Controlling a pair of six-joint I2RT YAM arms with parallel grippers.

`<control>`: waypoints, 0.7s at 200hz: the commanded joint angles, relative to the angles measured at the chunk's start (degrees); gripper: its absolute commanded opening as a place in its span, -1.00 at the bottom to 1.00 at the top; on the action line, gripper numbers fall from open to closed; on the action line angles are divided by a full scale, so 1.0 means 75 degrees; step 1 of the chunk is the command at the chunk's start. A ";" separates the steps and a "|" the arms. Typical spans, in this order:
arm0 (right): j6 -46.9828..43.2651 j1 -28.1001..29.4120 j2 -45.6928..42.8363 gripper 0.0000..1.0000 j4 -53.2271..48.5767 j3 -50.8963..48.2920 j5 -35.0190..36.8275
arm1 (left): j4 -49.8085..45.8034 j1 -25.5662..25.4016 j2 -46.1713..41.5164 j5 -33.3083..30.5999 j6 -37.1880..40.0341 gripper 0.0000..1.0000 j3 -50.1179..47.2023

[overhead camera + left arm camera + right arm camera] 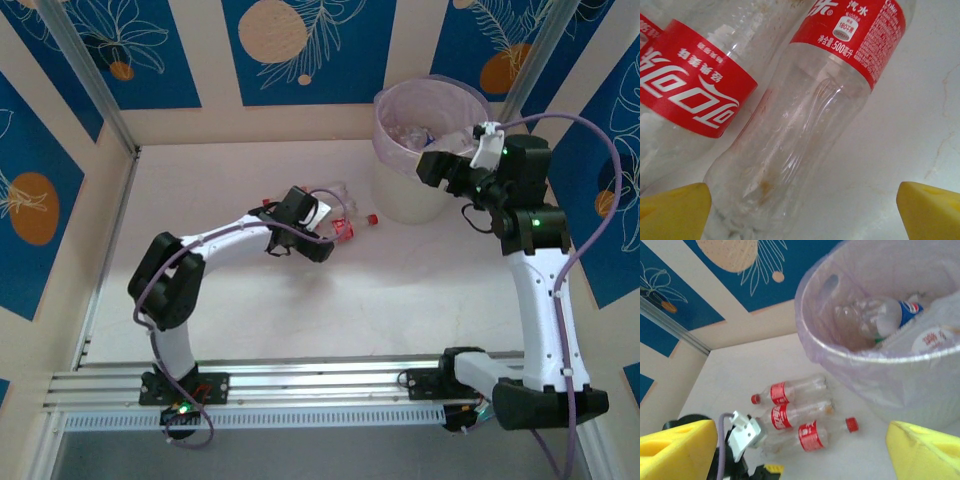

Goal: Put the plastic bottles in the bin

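My left claw (pixel 805 215) stands wide apart over 1 of 3 red-labelled plastic bottles (pixel 781 416), which lie side by side on the worktop (pixel 300 300) near the bin (pixel 875 370). My right claw (pixel 802 450) hangs apart and empty at the bin's edge. Other bottles (pixel 870 320) lie inside it.

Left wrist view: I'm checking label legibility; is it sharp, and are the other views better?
Left wrist: red label print crisp, yellow fingers blurred at the corners. Right wrist: three table bottles soft, labels unreadable. Top external: evenly lit, bottles too small.
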 commanded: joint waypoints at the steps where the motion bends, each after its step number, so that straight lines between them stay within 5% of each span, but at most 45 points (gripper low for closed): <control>1: 0.0156 0.0028 -0.0394 0.76 -0.0244 -0.0299 -0.0206 | 0.0054 0.0032 0.0298 -0.0128 0.0265 0.90 0.0240; 58: 0.0361 -0.0004 -0.1142 0.76 -0.0493 -0.1079 -0.0159 | 0.0134 -0.0222 0.0476 0.0478 0.0111 0.77 0.0135; 140: 0.0840 -0.0007 -0.1828 0.76 -0.0502 -0.2182 -0.0232 | 0.0169 -0.0589 0.1148 0.0309 -0.0120 0.43 0.0200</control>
